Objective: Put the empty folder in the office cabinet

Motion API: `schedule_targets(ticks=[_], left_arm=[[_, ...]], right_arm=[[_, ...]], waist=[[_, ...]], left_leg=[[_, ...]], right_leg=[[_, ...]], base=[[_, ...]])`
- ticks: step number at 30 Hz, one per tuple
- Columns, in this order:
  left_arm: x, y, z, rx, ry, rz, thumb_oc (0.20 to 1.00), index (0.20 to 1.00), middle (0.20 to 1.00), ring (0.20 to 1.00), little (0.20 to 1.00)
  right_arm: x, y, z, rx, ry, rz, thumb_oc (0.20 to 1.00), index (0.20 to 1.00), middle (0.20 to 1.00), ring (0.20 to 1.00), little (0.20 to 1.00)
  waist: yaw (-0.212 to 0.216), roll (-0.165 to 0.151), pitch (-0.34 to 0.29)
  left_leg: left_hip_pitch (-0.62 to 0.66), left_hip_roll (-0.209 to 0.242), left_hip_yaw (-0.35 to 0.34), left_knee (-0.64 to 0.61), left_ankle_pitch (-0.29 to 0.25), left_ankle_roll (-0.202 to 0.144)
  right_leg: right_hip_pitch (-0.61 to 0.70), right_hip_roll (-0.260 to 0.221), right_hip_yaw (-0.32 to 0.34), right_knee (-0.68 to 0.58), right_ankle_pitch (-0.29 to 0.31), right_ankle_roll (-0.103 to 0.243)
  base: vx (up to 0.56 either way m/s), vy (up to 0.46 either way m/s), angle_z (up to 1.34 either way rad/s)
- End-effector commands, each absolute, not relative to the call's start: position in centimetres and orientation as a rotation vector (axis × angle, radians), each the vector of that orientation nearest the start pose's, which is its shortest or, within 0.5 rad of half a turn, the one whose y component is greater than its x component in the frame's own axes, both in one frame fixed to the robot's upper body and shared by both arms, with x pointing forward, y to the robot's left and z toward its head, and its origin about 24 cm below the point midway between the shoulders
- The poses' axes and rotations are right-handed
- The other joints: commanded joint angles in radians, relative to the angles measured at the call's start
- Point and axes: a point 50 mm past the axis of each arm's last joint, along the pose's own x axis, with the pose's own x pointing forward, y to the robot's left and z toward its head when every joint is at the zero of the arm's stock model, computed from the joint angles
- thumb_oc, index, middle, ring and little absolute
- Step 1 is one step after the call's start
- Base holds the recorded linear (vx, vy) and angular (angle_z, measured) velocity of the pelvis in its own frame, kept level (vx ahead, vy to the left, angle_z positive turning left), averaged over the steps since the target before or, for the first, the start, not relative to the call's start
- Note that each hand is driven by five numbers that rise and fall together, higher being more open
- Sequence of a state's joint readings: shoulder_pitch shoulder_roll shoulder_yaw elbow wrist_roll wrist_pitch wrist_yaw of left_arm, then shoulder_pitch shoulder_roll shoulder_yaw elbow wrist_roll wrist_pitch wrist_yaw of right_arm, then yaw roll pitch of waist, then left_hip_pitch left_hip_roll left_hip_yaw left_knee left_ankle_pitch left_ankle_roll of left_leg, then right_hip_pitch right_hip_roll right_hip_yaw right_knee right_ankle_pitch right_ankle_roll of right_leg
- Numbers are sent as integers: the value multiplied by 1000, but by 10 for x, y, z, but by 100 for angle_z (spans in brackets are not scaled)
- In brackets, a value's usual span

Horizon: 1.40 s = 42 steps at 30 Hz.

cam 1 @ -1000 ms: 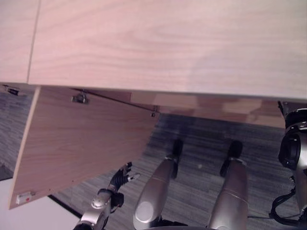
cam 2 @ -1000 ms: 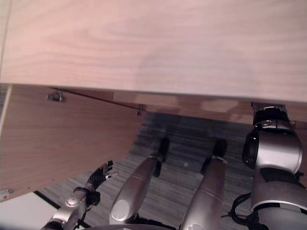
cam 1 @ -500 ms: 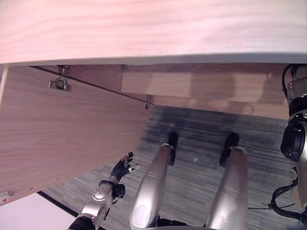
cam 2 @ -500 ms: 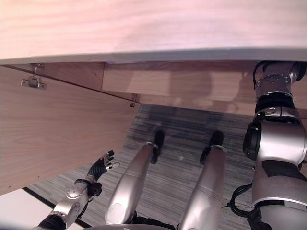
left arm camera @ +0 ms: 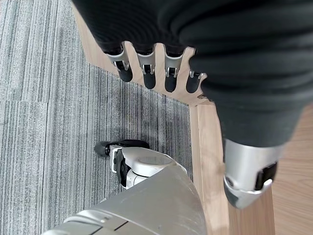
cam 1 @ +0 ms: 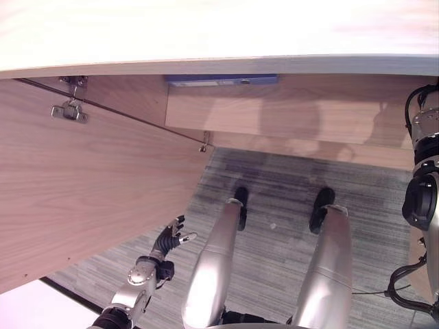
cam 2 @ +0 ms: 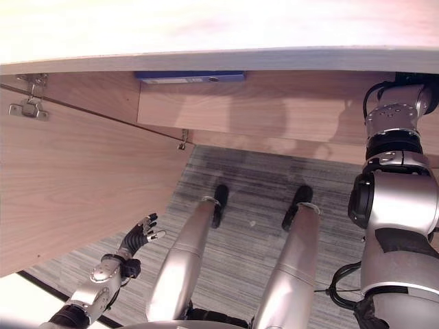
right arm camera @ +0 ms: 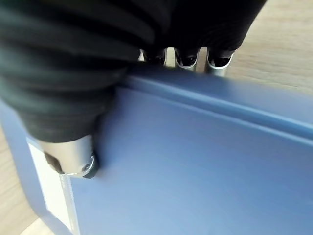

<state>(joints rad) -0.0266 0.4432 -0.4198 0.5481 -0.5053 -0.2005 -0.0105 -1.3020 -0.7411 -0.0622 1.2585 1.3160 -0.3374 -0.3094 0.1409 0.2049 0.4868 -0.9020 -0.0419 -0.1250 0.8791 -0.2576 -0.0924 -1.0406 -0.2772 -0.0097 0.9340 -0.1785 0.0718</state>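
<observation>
While the right hand pinches the blue folder, fingers over its top edge and thumb on its face, inside the cabinet, it looks light, stiff, slick; left hand hangs open beside the cabinet door.

Camera pitched further down: cabinet top edge now higher in frame, interior more exposed. Blue folder spine newly visible at top centre under cabinet top, absent 1.0 s and 0.5 s ago. Open cabinet door and hinge shifted toward upper left with camera. Left hand sits slightly higher and further left in frame.
</observation>
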Motion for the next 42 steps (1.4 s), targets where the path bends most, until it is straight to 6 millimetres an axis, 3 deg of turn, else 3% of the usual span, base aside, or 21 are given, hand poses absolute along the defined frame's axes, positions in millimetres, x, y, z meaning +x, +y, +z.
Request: schedule_targets(ticks=[1, 6, 11, 12, 15, 22, 30, 42], left_arm=[[206, 240, -62, 97, 474, -31, 1000, 1000, 1000, 1000, 1000], [207, 242, -61, 126, 465, -12, 1000, 1000, 1000, 1000, 1000], [205, 245, -61, 185, 466, 5, 1000, 1000, 1000, 1000, 1000], [200, 247, -64, 221, 486, 8, 1000, 1000, 1000, 1000, 1000], [199, 246, -66, 230, 491, 10, 1000, 1000, 1000, 1000, 1000], [199, 232, -72, 251, 501, -9, 1000, 1000, 1000, 1000, 1000], [207, 218, -71, 234, 474, -26, 1000, 1000, 1000, 1000, 1000], [212, 211, -72, 166, 474, -1, 1000, 1000, 1000, 1000, 1000]], right_arm=[[344, -387, 289, 896, -567, -842, 1000, 1000, 1000, 1000, 1000], [345, -386, 292, 813, -465, -912, 1000, 1000, 1000, 1000, 1000], [354, -374, 287, 704, -322, -962, 1000, 1000, 1000, 1000, 1000], [358, -370, 279, 613, -228, -985, 1000, 1000, 1000, 1000, 1000], [358, -369, 276, 591, -203, -998, 1000, 1000, 1000, 1000, 1000], [363, -360, 245, 614, -88, -1047, 1000, 1000, 1000, 1000, 1000], [367, -345, 191, 710, 54, -1084, 1000, 1000, 1000, 1000, 1000], [374, -323, 157, 747, 113, -1033, 1000, 1000, 1000, 1000, 1000]], waist=[[0, -11, -30], [-3, -20, -32], [-13, -28, -31], [-13, -33, -30], [-14, -32, -28], [-19, -29, -21], [-24, -20, -3], [-27, -13, 13]], left_leg=[[35, 27, 13, 41, -140, 4], [40, 29, 15, 30, -141, 5], [47, 36, 19, -1, -132, 4], [47, 37, 20, -11, -127, 3], [49, 39, 20, -18, -124, 3], [61, 40, 16, -40, -116, 5], [70, 38, 12, -56, -112, 5], [70, 37, 11, -81, -98, 10]], right_leg=[[90, 25, -23, 110, -250, 3], [92, 25, -23, 106, -251, -3], [93, 33, -23, 87, -243, -6], [95, 34, -26, 76, -236, -5], [98, 34, -27, 71, -234, -4], [110, 35, -32, 57, -234, -4], [117, 37, -35, 49, -238, -4], [107, 41, -34, 42, -227, -3]], base=[[0, 0, 0], [0, 0, 0], [-12, -2, -3], [-11, -12, -7], [-5, -7, -4], [0, 0, 0], [0, 0, 0], [-2, -4, -2]])
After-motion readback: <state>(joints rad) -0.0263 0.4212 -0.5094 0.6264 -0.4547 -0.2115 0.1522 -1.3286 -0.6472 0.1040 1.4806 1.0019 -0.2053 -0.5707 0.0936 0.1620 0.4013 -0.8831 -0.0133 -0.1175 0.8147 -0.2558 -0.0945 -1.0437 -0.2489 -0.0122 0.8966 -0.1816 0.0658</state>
